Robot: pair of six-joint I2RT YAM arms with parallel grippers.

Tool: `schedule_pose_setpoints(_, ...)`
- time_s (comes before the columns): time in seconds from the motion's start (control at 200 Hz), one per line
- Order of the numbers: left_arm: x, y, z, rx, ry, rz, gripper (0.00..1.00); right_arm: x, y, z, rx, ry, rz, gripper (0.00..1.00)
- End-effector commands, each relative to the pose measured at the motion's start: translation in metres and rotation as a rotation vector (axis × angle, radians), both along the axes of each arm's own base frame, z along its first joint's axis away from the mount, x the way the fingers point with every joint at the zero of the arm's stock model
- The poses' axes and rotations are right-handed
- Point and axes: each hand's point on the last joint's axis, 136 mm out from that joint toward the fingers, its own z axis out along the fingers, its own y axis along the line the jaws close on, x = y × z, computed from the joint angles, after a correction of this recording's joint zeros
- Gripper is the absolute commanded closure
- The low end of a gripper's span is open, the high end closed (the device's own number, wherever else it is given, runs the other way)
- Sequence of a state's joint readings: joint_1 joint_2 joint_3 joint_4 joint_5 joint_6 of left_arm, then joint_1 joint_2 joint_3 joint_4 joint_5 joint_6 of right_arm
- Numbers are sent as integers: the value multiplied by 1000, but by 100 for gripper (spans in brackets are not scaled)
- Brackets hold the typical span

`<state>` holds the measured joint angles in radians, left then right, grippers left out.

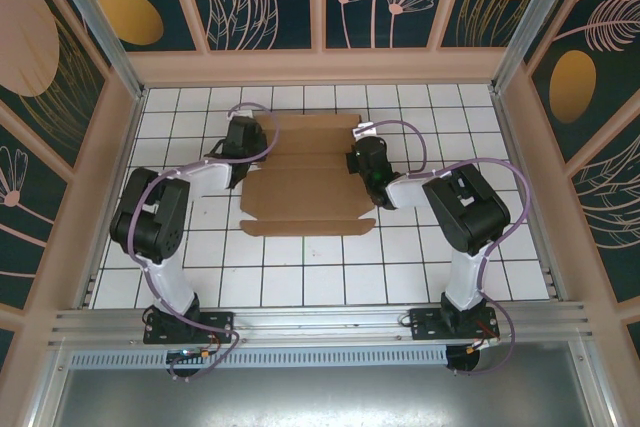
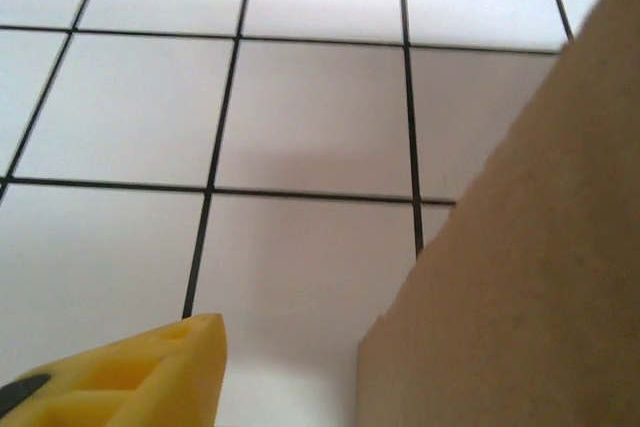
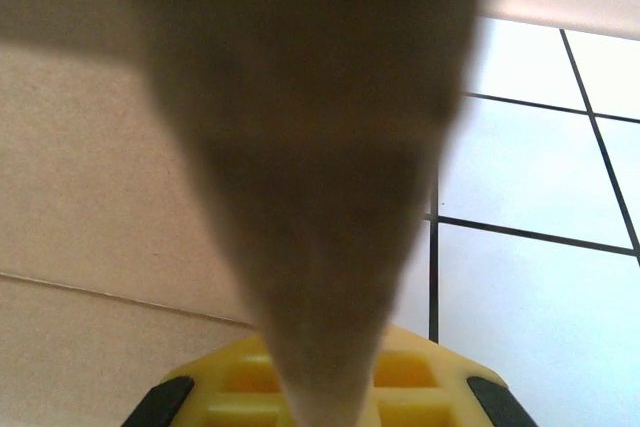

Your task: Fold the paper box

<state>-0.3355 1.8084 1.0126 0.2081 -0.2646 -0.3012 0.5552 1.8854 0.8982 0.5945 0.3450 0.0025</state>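
Locating the paper box (image 1: 310,187) first: where does it lie? (M.)

Top view: a brown cardboard sheet spread on the white tiled counter (image 1: 300,277), in the middle of the far half, between the two arms. Creases run across it, and a long narrow flap (image 1: 308,226) forms its near edge. (K.)

Left gripper (image 1: 243,142)? (M.)

At the sheet's left edge, toward the far corner. Its wrist view has one yellow finger (image 2: 150,372) at lower left over bare tile. A cardboard edge rises at right, apart from that finger. The second finger is out of frame, the gripper open. (K.)

Right gripper (image 1: 358,159)? (M.)

At the sheet's right edge, toward the far corner. Closed. Its wrist view shows a blurred brown tab (image 3: 320,207), very near the lens, tapering down into the yellow fingertips (image 3: 395,342). I read that as a grip on a raised part of the box. Flat cardboard with one crease lies below to the left, tile to the right. (K.)

Sheet lifted anywhere else? (M.)

From above, the middle panels look flat on the counter. At the left edge, the wrist view shows cardboard standing up off the tile; how steeply, cannot tell. (K.)
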Motion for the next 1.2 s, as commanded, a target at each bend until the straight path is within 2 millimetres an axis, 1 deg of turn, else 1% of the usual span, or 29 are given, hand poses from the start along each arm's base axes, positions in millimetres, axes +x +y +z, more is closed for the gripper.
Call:
schedule_pose_setpoints(0.0, -9, -9, 23, -112, -75, -49, 42, -16, -25, -26, -86, 104, -49, 92)
schedule_pose_setpoints(0.015, -11, -10, 20, -116, -72, -56, 42, -16, -25, -25, -84, 101, -49, 92)
schedule_pose_setpoints(0.025, -12, -11, 30, -130, -94, -61, 42, -16, -25, -24, -83, 98, -49, 91)
schedule_pose_setpoints(0.035, -13, -12, 33, -138, -101, -65, 41, -16, -25, -22, -82, 94, -51, 91)
schedule_pose_setpoints(0.14, -25, -19, 50, -204, -151, -113, 39, -14, -26, -16, -82, 82, -55, 90)
schedule_pose_setpoints(0.24, -35, -25, 60, -251, -168, -150, 33, -14, -26, -16, -83, 82, -57, 89)
schedule_pose_setpoints(0.335, -44, -28, 64, -283, -173, -174, 31, -15, -28, -16, -85, 79, -65, 86)
schedule_pose_setpoints(0.385, -49, -31, 68, -302, -183, -197, 30, -15, -28, -16, -84, 77, -64, 84)
schedule_pose_setpoints(0.475, -60, -38, 73, -357, -197, -238, 32, -16, -27, -17, -80, 77, -53, 76)
schedule_pose_setpoints(0.53, -65, -43, 81, -393, -216, -262, 34, -17, -26, -16, -80, 74, -47, 72)
schedule_pose_setpoints(0.565, -67, -41, 90, -410, -239, -258, 34, -18, -26, -15, -75, 70, -41, 70)
schedule_pose_setpoints(0.636, -67, -32, 113, -427, -315, -213, 32, -19, -24, -14, -66, 66, -25, 66)
schedule_pose_setpoints(0.686, -64, -26, 130, -431, -355, -183, 30, -20, -22, -13, -59, 63, -17, 64)
schedule_pose_setpoints(0.746, -58, -26, 146, -455, -384, -189, 29, -22, -21, -12, -51, 60, -8, 63)
schedule_pose_setpoints(0.796, -53, -30, 155, -482, -393, -208, 29, -22, -21, -14, -51, 64, -4, 63)
schedule_pose_setpoints(0.836, -49, -31, 158, -499, -391, -208, 29, -22, -21, -15, -51, 66, -4, 63)
schedule_pose_setpoints(0.896, -43, -31, 153, -521, -369, -201, 30, -22, -20, -16, -46, 71, 2, 63)
schedule_pose_setpoints(0.981, -38, -29, 136, -553, -335, -185, 32, -23, -19, -16, -38, 75, 10, 63)
schedule_pose_setpoints(1.066, -38, -32, 118, -592, -295, -183, 34, -24, -19, -16, -35, 80, 14, 62)
schedule_pose_setpoints(1.196, -44, -38, 89, -656, -228, -182, 36, -25, -19, -17, -35, 88, 15, 62)
